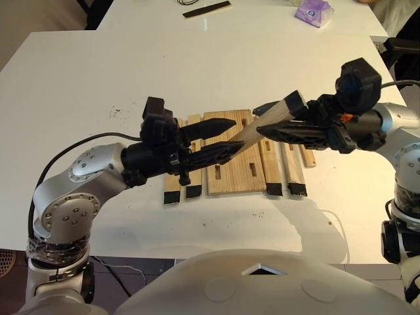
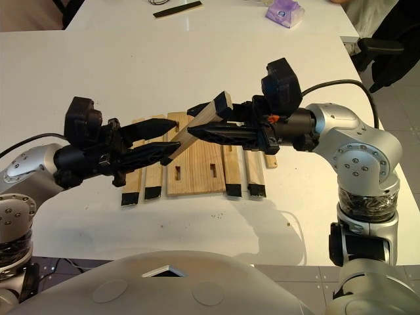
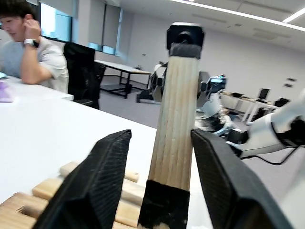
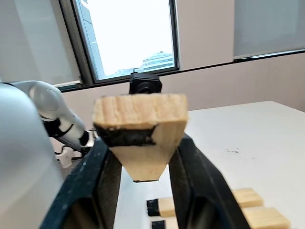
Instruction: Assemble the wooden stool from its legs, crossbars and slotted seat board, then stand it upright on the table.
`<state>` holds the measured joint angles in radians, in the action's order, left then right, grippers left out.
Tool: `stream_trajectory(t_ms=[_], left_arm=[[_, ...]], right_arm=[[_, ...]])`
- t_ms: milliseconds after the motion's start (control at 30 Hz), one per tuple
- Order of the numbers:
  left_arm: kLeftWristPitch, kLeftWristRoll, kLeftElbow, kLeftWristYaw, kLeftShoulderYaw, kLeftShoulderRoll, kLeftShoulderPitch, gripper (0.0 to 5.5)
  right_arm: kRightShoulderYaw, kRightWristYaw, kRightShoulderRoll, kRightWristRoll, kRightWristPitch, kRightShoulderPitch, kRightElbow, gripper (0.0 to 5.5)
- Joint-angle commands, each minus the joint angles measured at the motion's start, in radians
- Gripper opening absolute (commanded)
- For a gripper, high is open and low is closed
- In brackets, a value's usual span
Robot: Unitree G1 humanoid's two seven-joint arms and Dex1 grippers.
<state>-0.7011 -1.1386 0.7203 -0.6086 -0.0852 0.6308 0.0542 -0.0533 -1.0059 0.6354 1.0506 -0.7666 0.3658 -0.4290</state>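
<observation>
My right gripper [image 1: 262, 119] is shut on a wooden crossbar [image 1: 272, 118] with black-tipped ends, holding it tilted in the air above the slotted seat board [image 1: 230, 164]. In the right wrist view the fingers [image 4: 95, 186] press both sides of the crossbar [image 4: 140, 112]. My left gripper [image 1: 236, 134] is open with the crossbar's lower end between its fingers. The left wrist view shows a gap between one finger [image 3: 90, 186] and the crossbar [image 3: 176, 119]. Legs and crossbars lie flat beside the board, two on its left [image 1: 184, 184] and several on its right [image 1: 285, 170].
The white table [image 1: 85, 85] has free room to the left and at the front. A second table behind carries a black strip [image 1: 207, 8] and a purple package [image 1: 313, 11]. The table's right edge [image 1: 341, 210] runs close to my right arm.
</observation>
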Motion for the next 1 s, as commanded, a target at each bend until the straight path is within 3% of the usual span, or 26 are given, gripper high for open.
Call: stream_trajectory(t_ms=[33, 167, 433, 1000], left_arm=[[0.041, 0.144, -0.027, 0.044, -0.031, 0.021, -0.063, 2.48], [0.083, 0.236, -0.042, 0.055, -0.041, 0.005, -0.14, 2.48], [0.166, 0.418, -0.074, 0.035, 0.064, -0.035, -0.208, 2.48], [0.176, 0.467, -0.062, 0.018, 0.07, -0.058, -0.247, 2.48]], right_arm=[[0.047, -0.021, 0.053, -0.26, 0.157, 0.051, 0.164, 1.3], [0.116, -0.154, 0.157, -0.549, 0.44, 0.047, 0.385, 1.3], [0.162, -0.319, 0.189, -0.734, 0.689, 0.038, 0.654, 1.3], [0.165, -0.439, 0.248, -0.757, 0.726, -0.084, 0.63, 1.3]])
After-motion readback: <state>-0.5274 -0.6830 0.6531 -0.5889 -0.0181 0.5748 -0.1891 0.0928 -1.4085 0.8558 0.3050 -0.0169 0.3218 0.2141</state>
